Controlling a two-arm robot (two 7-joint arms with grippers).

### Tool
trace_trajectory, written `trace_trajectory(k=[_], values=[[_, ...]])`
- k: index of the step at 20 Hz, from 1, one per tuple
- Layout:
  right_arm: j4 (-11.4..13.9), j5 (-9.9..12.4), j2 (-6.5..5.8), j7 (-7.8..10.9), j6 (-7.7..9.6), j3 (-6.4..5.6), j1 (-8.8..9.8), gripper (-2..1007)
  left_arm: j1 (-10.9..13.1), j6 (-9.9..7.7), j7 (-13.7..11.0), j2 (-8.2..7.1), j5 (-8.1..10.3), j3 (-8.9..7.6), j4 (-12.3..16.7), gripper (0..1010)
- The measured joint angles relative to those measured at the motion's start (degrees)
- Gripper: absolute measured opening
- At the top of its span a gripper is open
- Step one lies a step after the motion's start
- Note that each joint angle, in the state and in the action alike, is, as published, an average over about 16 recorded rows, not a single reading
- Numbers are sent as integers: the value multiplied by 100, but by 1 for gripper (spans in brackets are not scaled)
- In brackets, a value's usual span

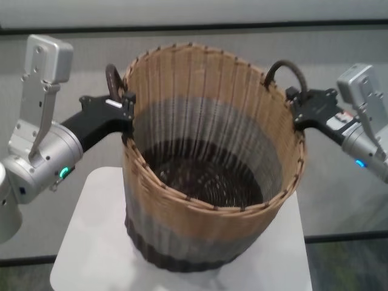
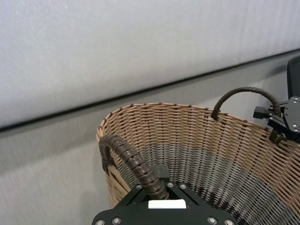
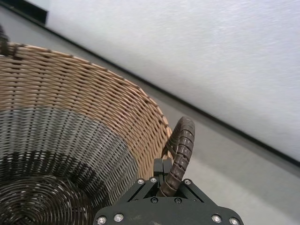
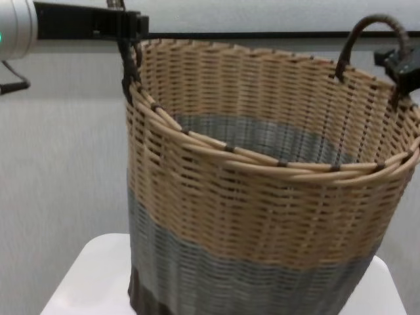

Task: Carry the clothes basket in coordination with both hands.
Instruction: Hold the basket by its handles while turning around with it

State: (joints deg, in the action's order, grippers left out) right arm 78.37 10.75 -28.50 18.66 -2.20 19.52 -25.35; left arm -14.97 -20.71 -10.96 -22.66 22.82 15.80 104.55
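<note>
The clothes basket (image 1: 212,182) is a big round wicker one with a tan top, a grey middle and a dark base. It stands over the white table (image 1: 85,242) and leans a little. My left gripper (image 1: 124,109) is shut on the basket's left loop handle (image 1: 112,79), as the left wrist view (image 2: 157,183) shows close up. My right gripper (image 1: 297,106) is shut on the right loop handle (image 1: 285,66), as the right wrist view (image 3: 168,180) shows. The basket (image 4: 262,216) looks empty inside. I cannot tell whether its base touches the table.
The small white table (image 4: 85,275) has rounded corners, and the basket covers most of it. A pale wall with a dark strip runs behind. Grey floor lies on both sides of the table.
</note>
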Motion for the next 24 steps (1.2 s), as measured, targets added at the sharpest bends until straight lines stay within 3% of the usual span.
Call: trace_trajectory(k=[11, 24], values=[[116, -20, 164, -260, -168, -441, 66, 6, 60, 366, -69, 133, -197, -123, 81, 0], [221, 51, 460, -358, -336, -812, 184, 6, 116, 544, -105, 234, -392, -214, 126, 0]])
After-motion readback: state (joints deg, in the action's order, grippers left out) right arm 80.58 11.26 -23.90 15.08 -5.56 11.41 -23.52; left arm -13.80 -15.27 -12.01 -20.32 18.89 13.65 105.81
